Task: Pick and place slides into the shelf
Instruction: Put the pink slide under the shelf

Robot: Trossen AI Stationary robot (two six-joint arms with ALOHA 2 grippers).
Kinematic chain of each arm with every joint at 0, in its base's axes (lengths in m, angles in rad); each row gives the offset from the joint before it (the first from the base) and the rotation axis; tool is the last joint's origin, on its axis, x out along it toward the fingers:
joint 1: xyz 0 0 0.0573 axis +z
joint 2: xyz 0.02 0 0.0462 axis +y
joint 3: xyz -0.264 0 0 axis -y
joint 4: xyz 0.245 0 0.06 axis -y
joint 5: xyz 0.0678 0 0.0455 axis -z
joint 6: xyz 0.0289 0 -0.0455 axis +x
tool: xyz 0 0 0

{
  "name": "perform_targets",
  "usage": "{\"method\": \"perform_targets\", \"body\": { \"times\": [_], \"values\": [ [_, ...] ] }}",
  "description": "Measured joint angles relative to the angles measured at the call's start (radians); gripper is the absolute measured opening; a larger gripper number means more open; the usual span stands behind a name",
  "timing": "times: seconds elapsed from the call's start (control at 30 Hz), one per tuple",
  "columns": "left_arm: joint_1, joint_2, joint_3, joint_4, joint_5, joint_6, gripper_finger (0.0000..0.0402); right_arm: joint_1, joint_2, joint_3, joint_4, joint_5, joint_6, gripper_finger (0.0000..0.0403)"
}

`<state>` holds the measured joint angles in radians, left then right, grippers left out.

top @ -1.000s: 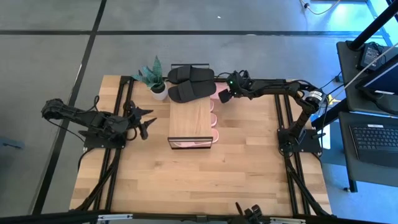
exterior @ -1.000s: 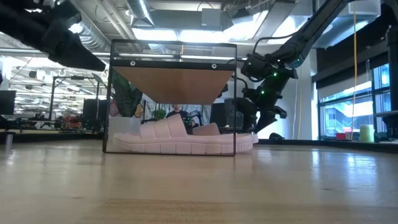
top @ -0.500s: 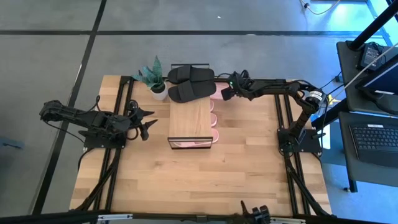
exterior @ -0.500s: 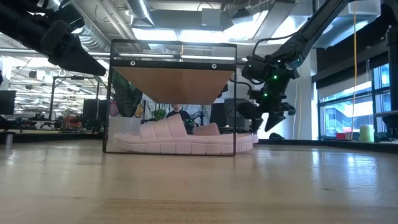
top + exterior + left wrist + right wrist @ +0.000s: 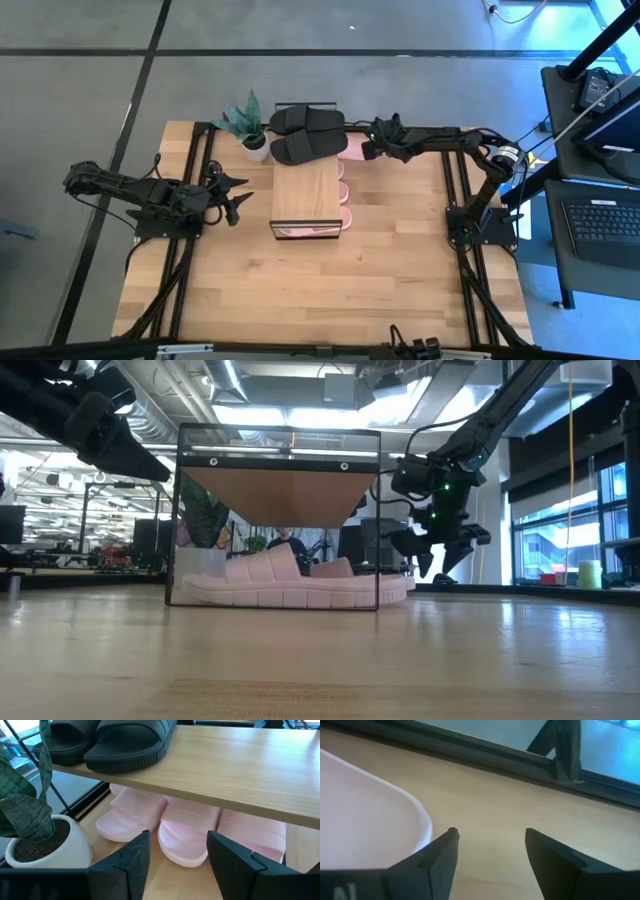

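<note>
The shelf [image 5: 305,190] stands mid-table, its wood top board [image 5: 240,770] carrying the black slides [image 5: 305,135] at its far end. Pink slides [image 5: 185,830] lie on the table under the board, their ends showing past its right side [image 5: 343,190]. One more pink slide [image 5: 352,150] lies on the table at the shelf's far right corner. My right gripper [image 5: 366,151] is open just to the right of it, with the slide's edge [image 5: 420,820] beside one finger. My left gripper [image 5: 240,195] is open, left of the shelf, pointing at it.
A small plant in a white pot [image 5: 250,128] stands at the shelf's far left corner, close to my left gripper's side [image 5: 35,835]. Black rails run along the table's left and right sides. Bare wood lies on the near half of the table [image 5: 320,290].
My right gripper has drawn back a little from the pink slide at the shelf's far right corner, toward the table's right edge. The slides and the shelf have stayed where they were.
</note>
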<state>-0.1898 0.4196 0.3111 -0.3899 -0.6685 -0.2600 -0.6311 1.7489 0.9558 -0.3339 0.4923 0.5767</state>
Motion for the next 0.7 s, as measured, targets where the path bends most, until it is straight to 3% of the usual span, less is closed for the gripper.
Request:
{"method": "perform_targets", "body": {
  "times": [0.37,0.7],
  "values": [
    [0.0,0.0,0.0,-0.006,0.001,0.0,0.0185,0.019,0.099,0.0,0.106,-0.004,0.058,0.0229],
    [0.0,0.0,0.0,-0.023,0.001,0.0,0.0185,0.034,0.117,0.0,0.25,-0.072,0.075,0.0229]
  ]
}}
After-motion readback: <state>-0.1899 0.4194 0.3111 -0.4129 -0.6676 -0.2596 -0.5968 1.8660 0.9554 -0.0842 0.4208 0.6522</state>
